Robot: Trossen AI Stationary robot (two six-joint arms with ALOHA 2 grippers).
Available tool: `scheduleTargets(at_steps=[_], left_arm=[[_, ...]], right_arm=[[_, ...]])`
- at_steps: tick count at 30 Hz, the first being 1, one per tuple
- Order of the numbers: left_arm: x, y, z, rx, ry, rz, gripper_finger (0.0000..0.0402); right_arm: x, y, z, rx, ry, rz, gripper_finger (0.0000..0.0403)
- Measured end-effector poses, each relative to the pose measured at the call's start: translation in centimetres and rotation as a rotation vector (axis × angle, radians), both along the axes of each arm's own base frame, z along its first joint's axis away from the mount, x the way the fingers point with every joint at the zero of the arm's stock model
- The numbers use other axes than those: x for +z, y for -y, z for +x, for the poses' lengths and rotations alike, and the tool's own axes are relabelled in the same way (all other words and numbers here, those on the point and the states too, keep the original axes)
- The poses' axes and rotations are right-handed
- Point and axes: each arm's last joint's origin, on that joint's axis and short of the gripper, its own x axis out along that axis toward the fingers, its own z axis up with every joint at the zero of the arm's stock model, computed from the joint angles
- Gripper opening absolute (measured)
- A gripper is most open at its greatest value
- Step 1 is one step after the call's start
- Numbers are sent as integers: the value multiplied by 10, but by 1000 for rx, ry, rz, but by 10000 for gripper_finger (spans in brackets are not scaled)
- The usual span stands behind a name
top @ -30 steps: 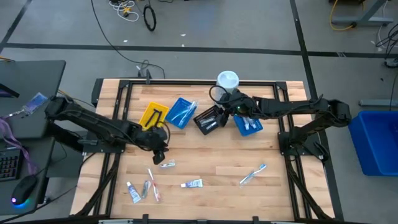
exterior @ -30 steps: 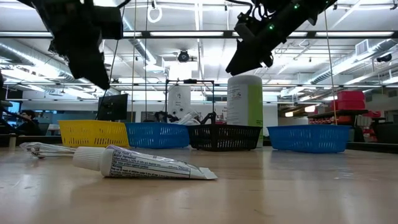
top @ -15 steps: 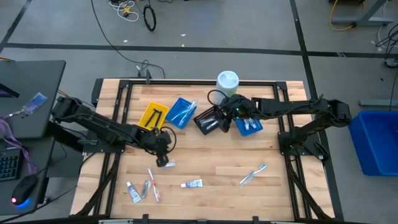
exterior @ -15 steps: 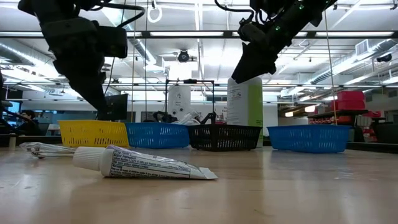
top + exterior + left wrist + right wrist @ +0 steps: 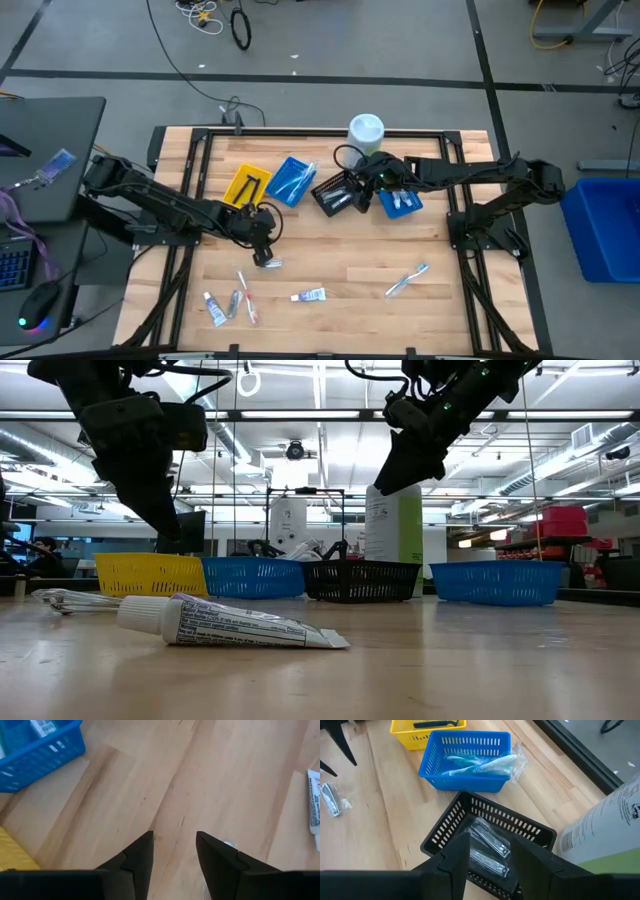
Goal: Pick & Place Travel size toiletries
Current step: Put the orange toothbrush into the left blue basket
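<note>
Over the black tray [image 5: 335, 193], right gripper [image 5: 491, 851] parted, silvery packets [image 5: 490, 851] directly beneath; left gripper [image 5: 173, 849] parted, low over desk [image 5: 215, 775], toothpaste tube [image 5: 314, 805] beside.

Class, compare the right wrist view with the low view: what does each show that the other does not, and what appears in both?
Only the right wrist view shows the contents of the black basket, silvery packets, and of the blue basket, wrapped toothbrushes. Only the low view shows the toothpaste tube lying on the table in front, and a second blue basket. Both show the yellow basket, the white-and-green canister, and the open right gripper above the black basket.
</note>
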Motion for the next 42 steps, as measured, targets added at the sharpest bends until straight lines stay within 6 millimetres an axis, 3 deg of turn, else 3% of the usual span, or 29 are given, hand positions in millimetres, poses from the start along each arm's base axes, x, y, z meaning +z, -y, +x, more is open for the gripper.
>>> scheduleTargets(at_steps=[8, 18, 30, 34, 42], left_arm=[[2, 14, 0, -176, 2, -103, 159], [2, 60, -20, -596, -19, -59, 159], [0, 82, -36, -640, -43, -93, 159], [-13, 81, -43, -597, -68, -120, 159], [-34, 75, -51, -680, -62, -70, 159]], right_arm=[[-1, 0, -1, 0, -8, 1, 150], [-1, 0, -1, 0, -9, 2, 148], [-2, -2, -2, 7, -31, 5, 145], [-2, -7, -1, 24, -32, 5, 146], [-2, -16, 0, 55, -32, 5, 146]])
